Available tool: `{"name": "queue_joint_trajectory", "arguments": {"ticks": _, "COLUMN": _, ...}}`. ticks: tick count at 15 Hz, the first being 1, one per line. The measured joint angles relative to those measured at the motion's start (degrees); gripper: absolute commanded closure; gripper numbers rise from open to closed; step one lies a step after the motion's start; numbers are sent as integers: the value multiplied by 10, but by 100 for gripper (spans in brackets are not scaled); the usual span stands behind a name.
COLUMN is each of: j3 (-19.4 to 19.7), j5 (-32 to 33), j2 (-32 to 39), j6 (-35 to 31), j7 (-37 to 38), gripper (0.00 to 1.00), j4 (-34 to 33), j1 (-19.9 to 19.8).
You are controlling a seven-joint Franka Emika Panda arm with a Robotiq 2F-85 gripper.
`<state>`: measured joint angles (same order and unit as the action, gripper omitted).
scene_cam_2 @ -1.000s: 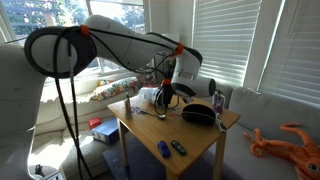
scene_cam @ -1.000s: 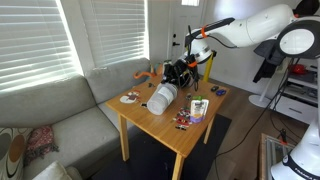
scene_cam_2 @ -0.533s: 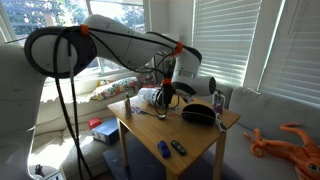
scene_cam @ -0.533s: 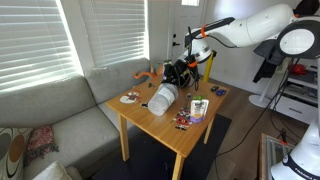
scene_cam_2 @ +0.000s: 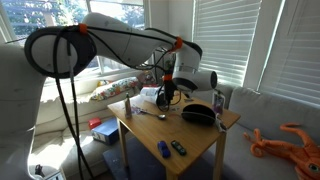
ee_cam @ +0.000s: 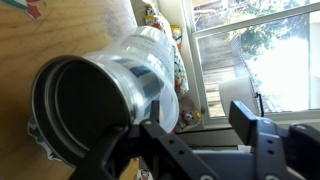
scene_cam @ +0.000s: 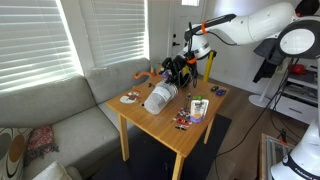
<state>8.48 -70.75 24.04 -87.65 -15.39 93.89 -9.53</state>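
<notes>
Bare tabletop lies open in front of the canister, toward the near edge. A plate stands close on its couch side, and a small carton with trinkets crowds the far side, near the corner.

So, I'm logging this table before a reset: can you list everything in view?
clear container: one, see-through with a dark mouth, lying on its side on the table just ahead of the fingers
table: one, light wood, beside the couch
small carton: one, pale, standing near the table's edge
dark bowl-shaped thing: one, black, on the table
small things: two, one blue and one dark, at a table corner
plush toy: one, orange, on the couch
couch: one, grey, along the windows
blinds: white, over the windows
arm: one, white, above the table
fingers: two, black, standing apart
</notes>
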Motion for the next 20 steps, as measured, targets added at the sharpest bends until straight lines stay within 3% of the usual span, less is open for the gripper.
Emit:
{"name": "queue_joint_trajectory", "arguments": {"ticks": 11, "j3": 0, "j5": -1, "j2": -2, "j6": -8, "j7": -15, "gripper": 0, "j4": -17, "j1": -7}}
{"name": "queue_joint_trajectory", "arguments": {"ticks": 20, "j3": 3, "j5": -1, "j2": -8, "j6": -8, "j7": -83, "gripper": 0, "j4": -31, "j1": -35}}
